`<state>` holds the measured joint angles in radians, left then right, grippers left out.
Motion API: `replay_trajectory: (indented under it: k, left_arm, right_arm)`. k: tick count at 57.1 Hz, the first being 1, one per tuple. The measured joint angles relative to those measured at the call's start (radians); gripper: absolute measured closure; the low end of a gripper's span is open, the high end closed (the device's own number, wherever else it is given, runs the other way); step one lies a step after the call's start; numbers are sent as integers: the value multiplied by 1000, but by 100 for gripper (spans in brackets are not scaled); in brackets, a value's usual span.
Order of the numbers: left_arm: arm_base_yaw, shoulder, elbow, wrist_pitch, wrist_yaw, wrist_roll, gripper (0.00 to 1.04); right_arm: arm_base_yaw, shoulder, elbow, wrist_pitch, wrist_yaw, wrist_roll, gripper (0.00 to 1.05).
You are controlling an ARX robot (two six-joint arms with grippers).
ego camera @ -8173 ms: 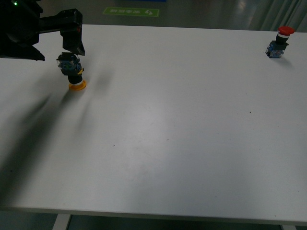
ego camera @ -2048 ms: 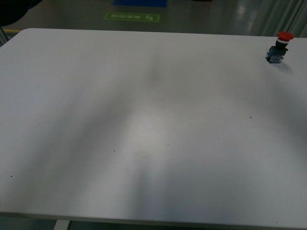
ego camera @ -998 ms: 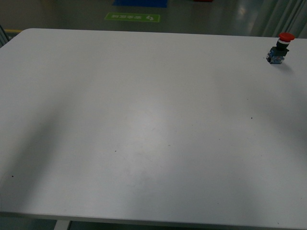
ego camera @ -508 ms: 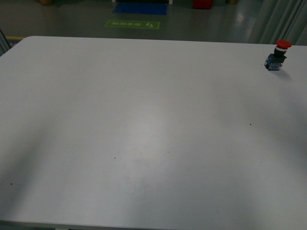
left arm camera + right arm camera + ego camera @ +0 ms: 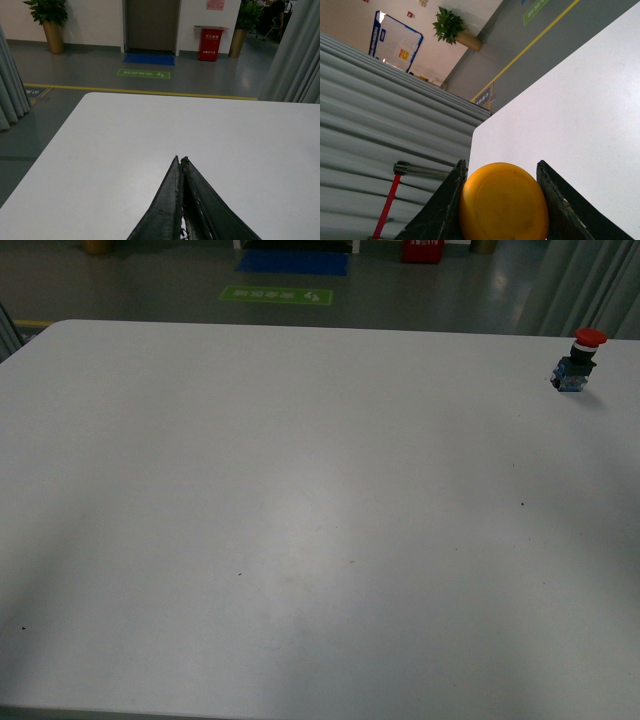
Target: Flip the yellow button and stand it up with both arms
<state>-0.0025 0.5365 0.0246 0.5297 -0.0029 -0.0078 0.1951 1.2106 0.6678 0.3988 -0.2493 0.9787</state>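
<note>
Cap of the yellow button (image 5: pixel 503 202) faces the right wrist camera, round and orange-yellow, clamped between the two dark fingers (image 5: pixel 445 210) of the right gripper (image 5: pixel 501 172), which press against it from either side. The button's body is hidden behind the cap, so its tilt cannot be told. Beyond it lies a corner of the white tabletop (image 5: pixel 570 100), with a grey pleated curtain (image 5: pixel 380 110) to one side; whether the button touches the surface cannot be told. The left gripper (image 5: pixel 180 160) is closed with its fingers pressed together and nothing between them, pointing out over the tabletop. In the front view neither arm nor the yellow button appears. A red button (image 5: pixel 581 358) stands upright near the far right corner of the tabletop.
</note>
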Motion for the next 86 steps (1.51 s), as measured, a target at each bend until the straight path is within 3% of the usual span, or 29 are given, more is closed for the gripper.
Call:
replay_trajectory:
  k: [18, 47, 53, 64, 76, 86]
  left_arm:
    - [0, -220, 0, -210, 0, 0, 101]
    - [0, -367, 0, -357, 0, 0, 101]
    - [0, -492, 0, -516, 3, 0, 101]
    - [0, -533, 0, -529, 2, 0, 101]
    - [0, -533, 0, -529, 2, 0, 63]
    - [0, -533, 0, -529, 2, 0, 27]
  right_arm:
    - [0, 0, 10, -11, -10, -13, 70]
    - [0, 2, 19, -28, -5, -55, 70]
    - [-6, 11, 19, -21, -14, -56, 70]
    - [-7, 72, 21, 8, 30, -116, 70]
    - [1, 207, 73, 101, 179, -355, 70]
    - [-33, 384, 157, 182, 331, -669, 70]
